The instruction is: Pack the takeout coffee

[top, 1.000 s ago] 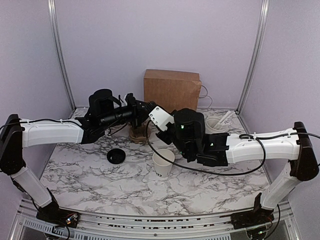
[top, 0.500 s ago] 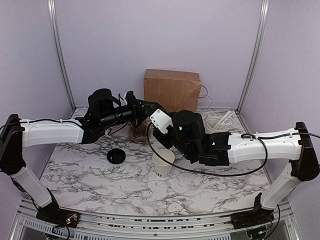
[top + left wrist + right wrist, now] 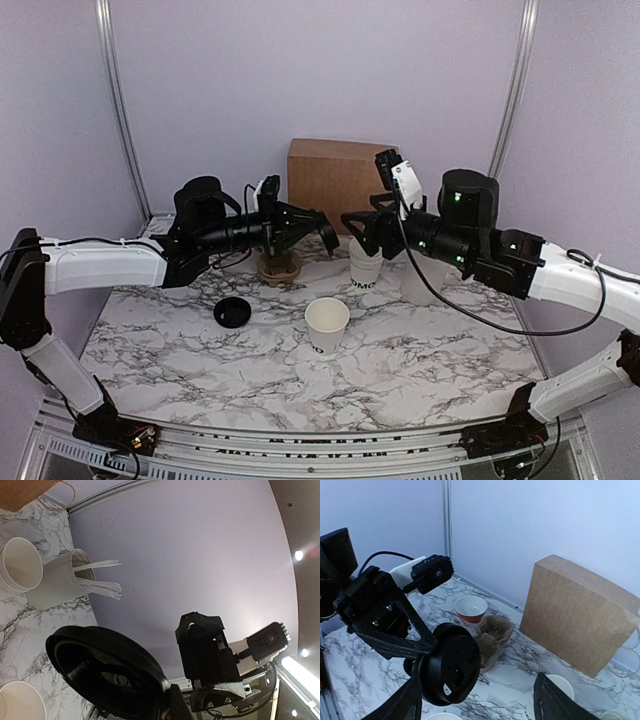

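Black lid [image 3: 451, 664] is pinched in the left gripper [image 3: 316, 225], up in the air near the lettered white paper cup [image 3: 365, 270] by the brown bag [image 3: 340, 175], right gripper [image 3: 358, 225] spread wide and empty, so I'd say mid-capping: next, level it and press onto the rim.

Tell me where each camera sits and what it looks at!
Top external: high behind, looking down at the marble table; left arm and right arm show.
Left wrist: on the left arm, tilted up past its held black lid at the wall; the right arm shows.
Right wrist: on the right arm, facing the left gripper and brown paper bag; its open fingers show.
Both wrist views share that lid.
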Controlling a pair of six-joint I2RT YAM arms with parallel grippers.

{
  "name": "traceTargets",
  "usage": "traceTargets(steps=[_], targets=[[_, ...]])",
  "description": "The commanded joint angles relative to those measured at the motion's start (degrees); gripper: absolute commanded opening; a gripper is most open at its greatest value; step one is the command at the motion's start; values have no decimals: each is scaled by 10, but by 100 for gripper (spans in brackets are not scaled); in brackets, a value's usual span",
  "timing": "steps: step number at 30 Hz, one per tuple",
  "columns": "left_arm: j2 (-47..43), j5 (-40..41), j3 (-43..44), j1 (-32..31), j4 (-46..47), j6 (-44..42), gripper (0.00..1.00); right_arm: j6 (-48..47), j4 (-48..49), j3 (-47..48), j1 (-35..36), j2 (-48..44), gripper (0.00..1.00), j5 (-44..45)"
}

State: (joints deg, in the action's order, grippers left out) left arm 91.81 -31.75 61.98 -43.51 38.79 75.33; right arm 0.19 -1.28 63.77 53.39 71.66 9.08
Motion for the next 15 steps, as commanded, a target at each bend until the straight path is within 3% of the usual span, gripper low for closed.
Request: traceTargets(steps=[1,6,15], targets=[[-13,-101,7,2,40,-66,0,83,19,-41,-46,-31,75,-204],[-25,-169,4,0,66,-88,0,85,56,-80,-79,-58,80,-324],[-52,-264,11,-14,99,-115,0,38,65,-96,-79,-86,90,-392]])
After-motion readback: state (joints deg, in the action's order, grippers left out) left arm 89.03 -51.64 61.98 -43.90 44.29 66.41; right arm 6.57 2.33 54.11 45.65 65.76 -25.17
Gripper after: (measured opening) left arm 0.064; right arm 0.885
